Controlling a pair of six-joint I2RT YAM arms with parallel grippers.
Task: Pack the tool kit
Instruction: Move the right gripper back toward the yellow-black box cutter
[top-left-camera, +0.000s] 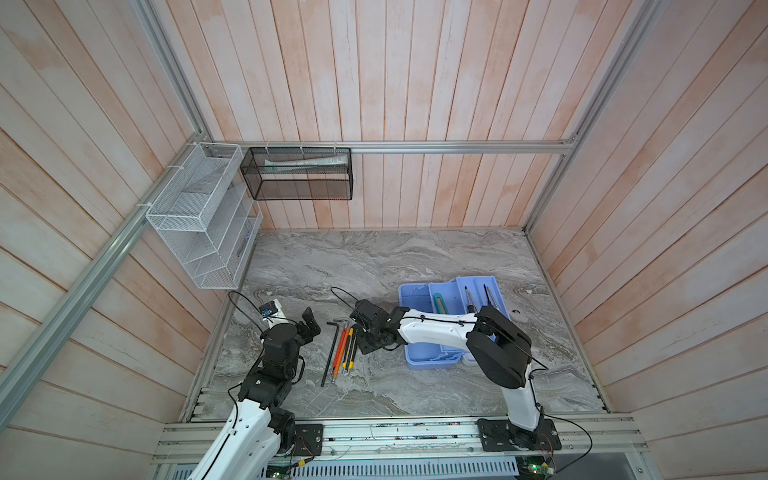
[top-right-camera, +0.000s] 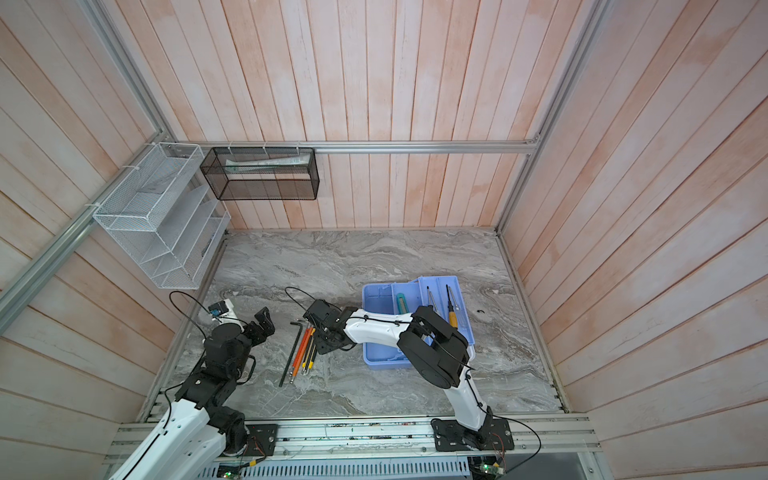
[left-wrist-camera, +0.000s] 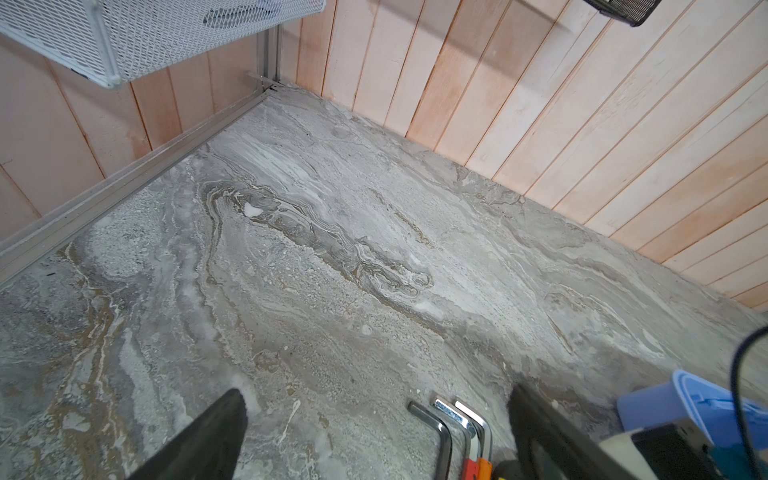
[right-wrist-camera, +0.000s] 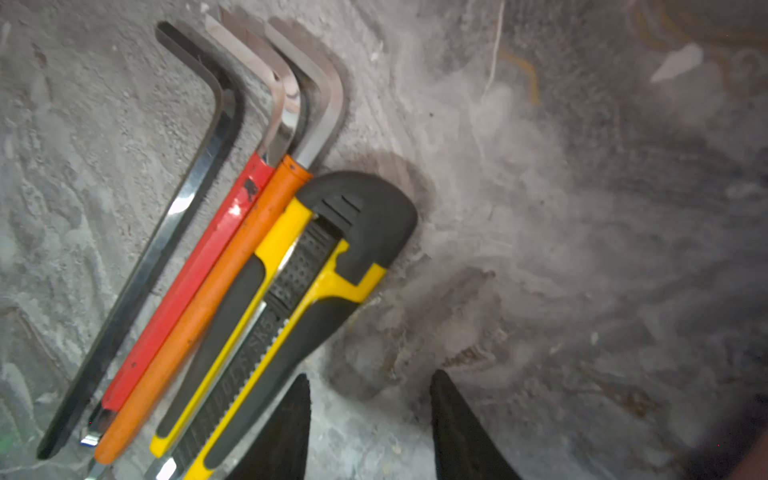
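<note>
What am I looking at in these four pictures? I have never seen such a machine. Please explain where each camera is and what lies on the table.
This is a robot with two arms, each ending in a two-fingered gripper. Two pictures look down on the whole scene from above; the other two come from cameras on the wrists. On the marble table lie three hex keys and a yellow utility knife, side by side. Nearby stands an open blue tool box holding screwdrivers. The left gripper is open and empty. The right gripper hovers open beside the knife and holds nothing.
</note>
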